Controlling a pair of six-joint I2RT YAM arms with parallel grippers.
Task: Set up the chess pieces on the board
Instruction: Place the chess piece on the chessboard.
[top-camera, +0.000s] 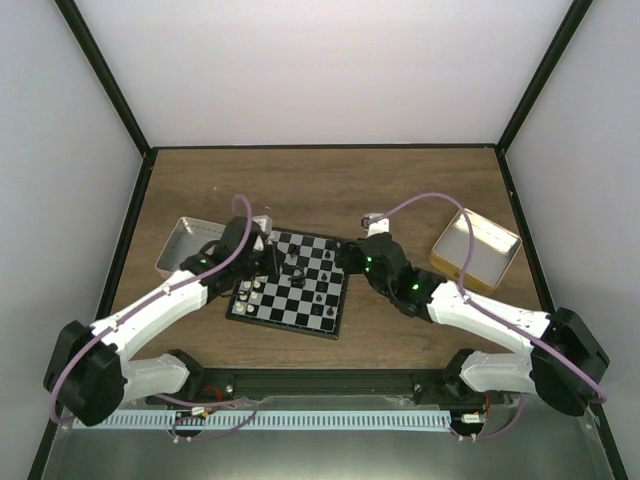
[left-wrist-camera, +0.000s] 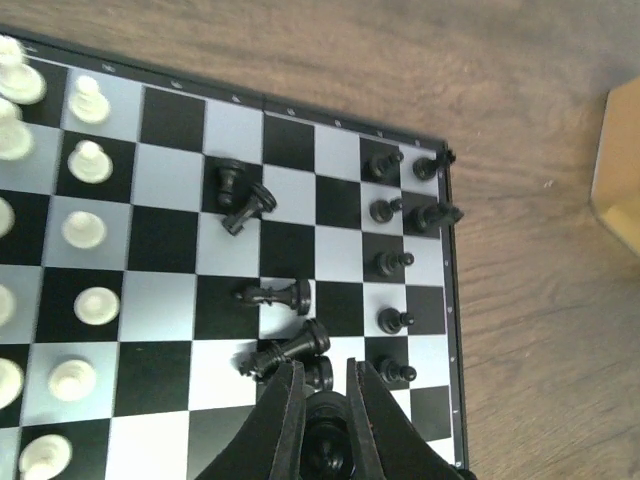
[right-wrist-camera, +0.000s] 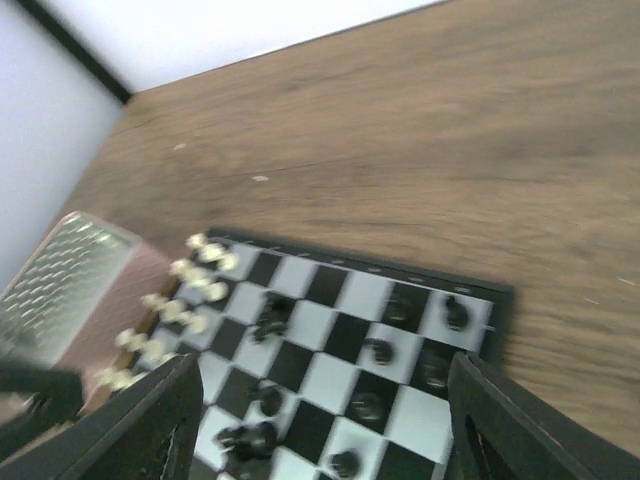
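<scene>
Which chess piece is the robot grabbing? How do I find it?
Find the checkered chessboard. Over its black pieces' end sits the left end effector. The black piece pinched between its two fingers is the one; its neighbours stand or lie free.

You've got the board (top-camera: 300, 310) mid-table (top-camera: 330, 185), with the left tin (top-camera: 180, 250) near its left side and the right tin (top-camera: 480, 248) well off right. The chess pieces (left-wrist-camera: 96, 305) stand along both side edges, and the toppled pieces (left-wrist-camera: 275, 295) lie between.

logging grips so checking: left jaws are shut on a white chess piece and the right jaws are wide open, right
One thing is wrong: the left jaws are shut on a black chess piece, not a white one, as the left wrist view shows. The right jaws are wide open, as you said.
</scene>
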